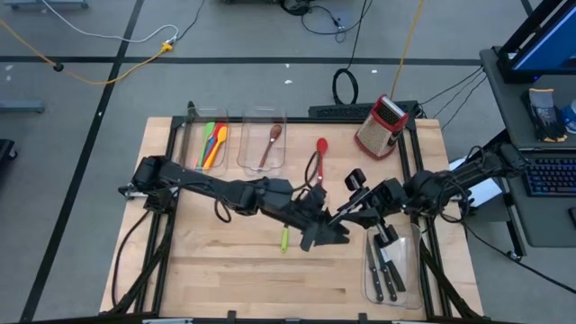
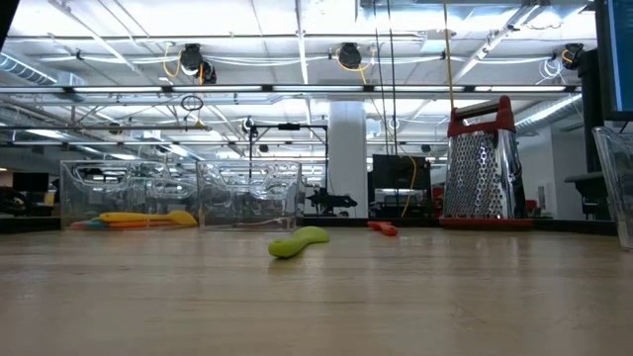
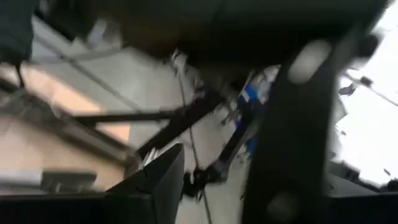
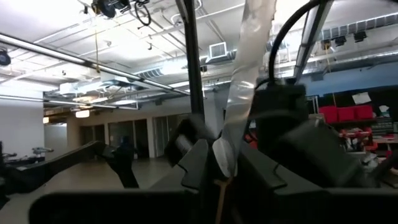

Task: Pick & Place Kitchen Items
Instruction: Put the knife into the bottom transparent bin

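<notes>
Two grippers meeting mid-table, raised off the wood. Right gripper (image 4: 217,165) pinching a steel knife (image 4: 245,81) by the blade, tip up. Left gripper (image 1: 326,232) alongside, can't tell how wide its fingers sit. Green utensil (image 1: 283,239) lying loose on the table (image 1: 225,270), red spoon (image 1: 321,146) farther back, more knives (image 1: 389,270) in the right-hand bin (image 1: 371,286).

High straight down; low level, near tabletop (image 2: 396,297); left wrist perhaps sideways.
</notes>
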### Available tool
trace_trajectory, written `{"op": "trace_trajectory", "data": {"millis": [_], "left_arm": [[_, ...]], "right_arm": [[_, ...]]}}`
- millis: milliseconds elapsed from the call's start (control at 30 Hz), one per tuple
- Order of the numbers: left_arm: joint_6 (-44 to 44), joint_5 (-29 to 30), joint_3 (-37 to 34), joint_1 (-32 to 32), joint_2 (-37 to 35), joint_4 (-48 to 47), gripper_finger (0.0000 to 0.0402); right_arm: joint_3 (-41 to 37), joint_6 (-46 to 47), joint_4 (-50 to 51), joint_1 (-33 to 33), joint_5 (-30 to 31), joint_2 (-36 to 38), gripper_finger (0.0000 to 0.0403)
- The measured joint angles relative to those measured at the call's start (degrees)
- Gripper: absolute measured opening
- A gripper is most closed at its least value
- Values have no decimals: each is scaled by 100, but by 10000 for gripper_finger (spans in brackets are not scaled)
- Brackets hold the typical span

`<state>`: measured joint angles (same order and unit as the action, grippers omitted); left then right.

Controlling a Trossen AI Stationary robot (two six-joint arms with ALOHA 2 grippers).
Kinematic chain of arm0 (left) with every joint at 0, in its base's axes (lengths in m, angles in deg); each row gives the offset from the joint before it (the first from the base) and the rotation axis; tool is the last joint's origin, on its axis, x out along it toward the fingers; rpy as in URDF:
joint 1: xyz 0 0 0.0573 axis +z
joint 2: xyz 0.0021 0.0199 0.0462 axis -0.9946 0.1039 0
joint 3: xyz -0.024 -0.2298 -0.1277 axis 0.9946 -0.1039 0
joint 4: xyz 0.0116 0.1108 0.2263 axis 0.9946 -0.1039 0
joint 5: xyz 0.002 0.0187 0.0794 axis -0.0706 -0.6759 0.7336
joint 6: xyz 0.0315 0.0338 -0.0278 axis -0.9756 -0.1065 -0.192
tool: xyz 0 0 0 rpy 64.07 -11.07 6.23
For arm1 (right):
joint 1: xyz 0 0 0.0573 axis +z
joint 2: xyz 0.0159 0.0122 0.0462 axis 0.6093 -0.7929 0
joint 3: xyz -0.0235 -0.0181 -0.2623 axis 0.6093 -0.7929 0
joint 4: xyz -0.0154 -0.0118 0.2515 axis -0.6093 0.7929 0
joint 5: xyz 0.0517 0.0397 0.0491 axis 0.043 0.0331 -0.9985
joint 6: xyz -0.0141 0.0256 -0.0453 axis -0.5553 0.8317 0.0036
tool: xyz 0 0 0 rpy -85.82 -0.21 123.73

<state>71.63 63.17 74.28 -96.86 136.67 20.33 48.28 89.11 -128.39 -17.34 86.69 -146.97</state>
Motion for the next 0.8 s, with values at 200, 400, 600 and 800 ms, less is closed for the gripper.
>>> {"op": "trace_trajectory", "data": {"millis": [200,400,600,800], "left_arm": [[52,-606,0,4,0,-578,237],[59,-1065,-2,0,0,-1007,241],[-62,-1101,-2,21,4,-1561,241],[-302,-951,-4,93,4,-2074,241]], "right_arm": [[0,7,128,2,130,55,47],[0,28,558,0,272,356,47],[7,232,1434,0,384,950,47],[9,1082,2891,2,581,1650,47]]}}
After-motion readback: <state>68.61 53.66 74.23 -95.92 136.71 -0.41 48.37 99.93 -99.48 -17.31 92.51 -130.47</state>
